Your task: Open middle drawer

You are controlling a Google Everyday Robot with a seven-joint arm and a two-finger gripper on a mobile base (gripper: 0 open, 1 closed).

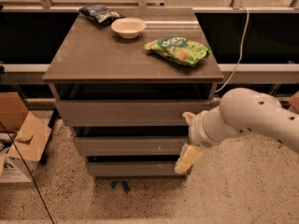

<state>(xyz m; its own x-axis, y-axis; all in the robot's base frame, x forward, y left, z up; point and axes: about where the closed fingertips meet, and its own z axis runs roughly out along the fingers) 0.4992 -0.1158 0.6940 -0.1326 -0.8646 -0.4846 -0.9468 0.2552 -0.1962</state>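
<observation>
The grey-brown cabinet [93, 64] has three stacked handleless drawers. The middle drawer [131, 146] has a front of medium height and sits shut, flush between the taller top drawer [126, 113] and the slim bottom drawer [133, 169]. My gripper [188, 138] is at the right end of the drawer fronts, on the white arm [247, 118] that comes in from the right. It is open. One cream finger [188, 158] hangs by the right end of the middle and bottom fronts. The other [188, 117] shows by the top front.
On the cabinet top lie a green snack bag [177, 50], a white bowl [128, 27] and a dark blue bag [99, 13]. Cardboard boxes [21, 139] stand on the floor at left. A white cable [240, 45] hangs behind at right. Speckled floor lies in front.
</observation>
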